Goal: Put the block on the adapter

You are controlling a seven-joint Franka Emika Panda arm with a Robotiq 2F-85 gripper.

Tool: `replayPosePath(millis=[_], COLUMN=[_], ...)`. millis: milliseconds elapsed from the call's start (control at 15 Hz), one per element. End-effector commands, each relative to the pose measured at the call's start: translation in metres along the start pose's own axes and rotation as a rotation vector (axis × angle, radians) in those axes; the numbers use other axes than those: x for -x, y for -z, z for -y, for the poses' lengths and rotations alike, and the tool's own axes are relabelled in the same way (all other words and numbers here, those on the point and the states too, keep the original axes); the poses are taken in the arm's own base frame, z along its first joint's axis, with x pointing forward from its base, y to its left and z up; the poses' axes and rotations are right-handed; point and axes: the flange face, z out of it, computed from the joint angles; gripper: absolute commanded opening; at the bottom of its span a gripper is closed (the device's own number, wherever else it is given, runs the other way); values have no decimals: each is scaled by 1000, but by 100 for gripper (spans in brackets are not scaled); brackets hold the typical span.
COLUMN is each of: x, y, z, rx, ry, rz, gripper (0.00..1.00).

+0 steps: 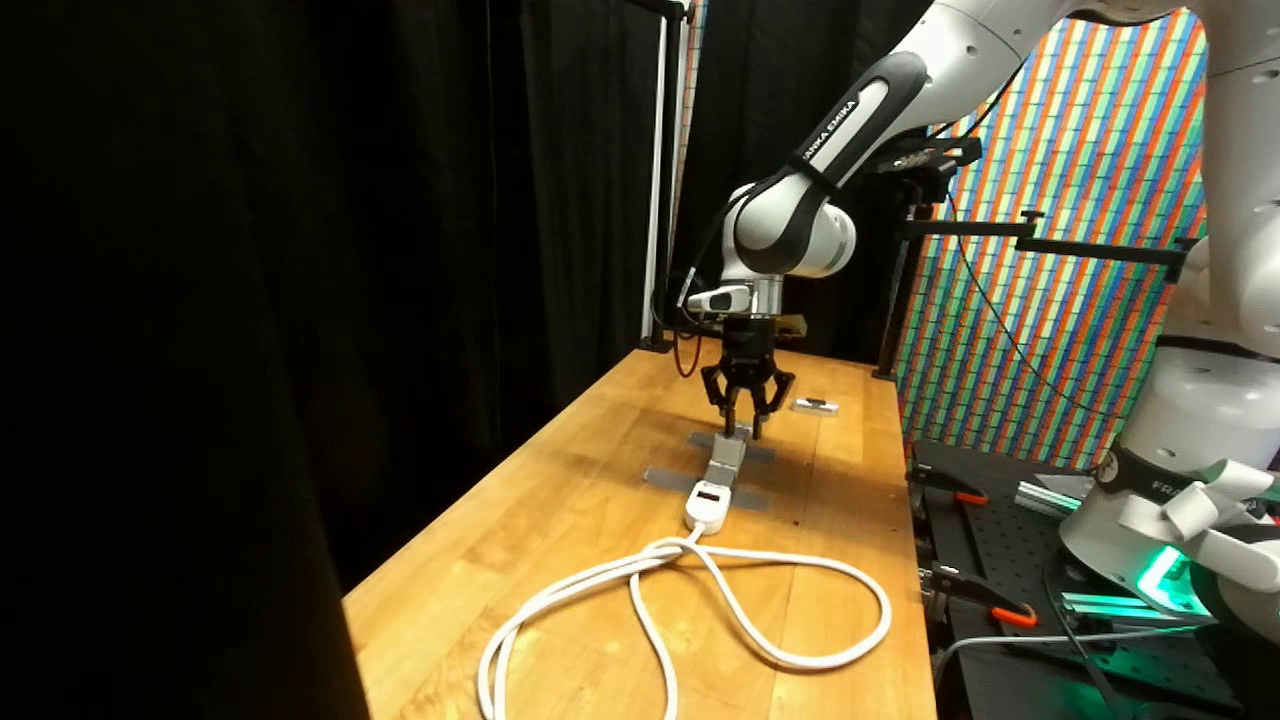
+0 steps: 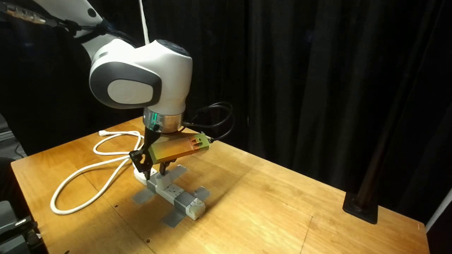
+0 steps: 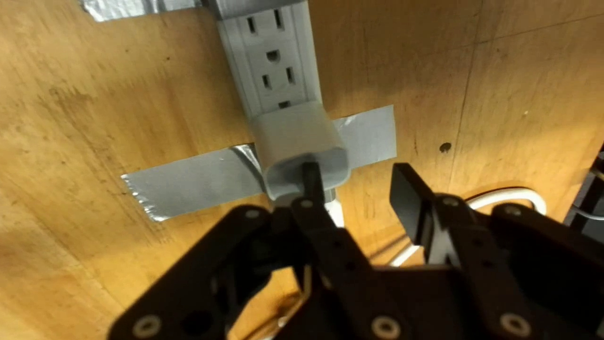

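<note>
Small pale block (image 3: 298, 134), rounded corners, mid-frame in wrist view, sitting on top of the adapter (image 3: 270, 63) and hiding some sockets. White elongated adapter, dark slots, lies flat, runs from mid-frame up toward top edge; in an exterior view, adapter (image 2: 172, 191) slants down-right, low, left of centre.

Wooden tabletop (image 2: 268, 208), power strip (image 2: 172, 191) under silver duct tape (image 3: 198, 182), looped white cord (image 1: 820, 662), black pole base (image 2: 360, 211), small dark-centred piece (image 1: 815, 406)
</note>
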Motion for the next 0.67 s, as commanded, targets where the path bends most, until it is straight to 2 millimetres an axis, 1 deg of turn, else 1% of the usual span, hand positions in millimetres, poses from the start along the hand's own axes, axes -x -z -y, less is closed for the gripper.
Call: replayPosePath(millis=[0, 133, 200, 267, 333, 467, 533, 600], x=[-10, -13, -14, -11, -9, 9, -4, 2], y=[20, 35, 42, 37, 39, 51, 35, 39], z=[13, 20, 25, 33, 40, 52, 46, 50], rx=[-46, -109, -169, -247, -310, -428, -366, -404], ry=[33, 43, 44, 47, 56, 88, 61, 66], rz=[47, 65, 55, 23, -10, -78, -23, -42], gripper=[75, 90, 98, 100, 100, 100, 100, 100])
